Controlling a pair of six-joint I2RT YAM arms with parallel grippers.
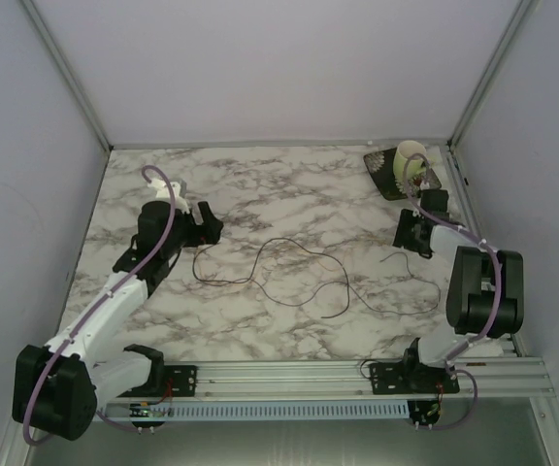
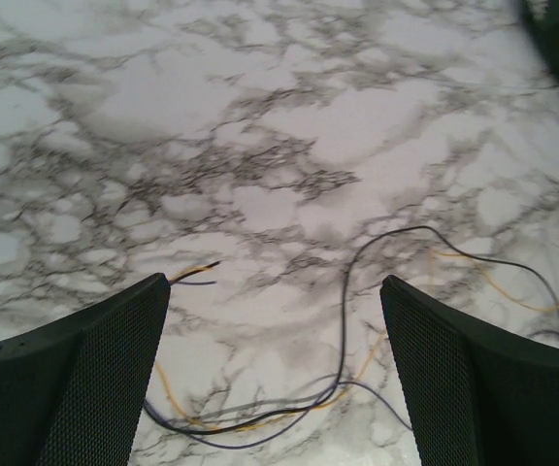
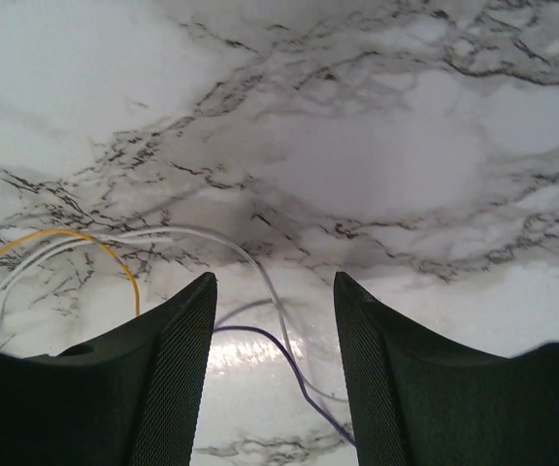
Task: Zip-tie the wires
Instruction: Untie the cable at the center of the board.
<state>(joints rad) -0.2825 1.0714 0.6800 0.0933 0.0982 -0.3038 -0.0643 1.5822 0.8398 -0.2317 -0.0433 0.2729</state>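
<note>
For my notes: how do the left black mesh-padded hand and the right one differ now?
The left black mesh-padded hand is spread wide; the right black mesh-padded hand has a clearly narrower gap. The left hand is by the left end of the thin loose wires, the right hand by their right end. Both are open, gripping nothing, wires lying below them.

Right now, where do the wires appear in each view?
Top external: wires sprawl across the middle.
Left wrist: wires low centre, inside the left tool.
Right wrist: wires lower left, passing into the right tool.
Shared landmark: the marble table.
</note>
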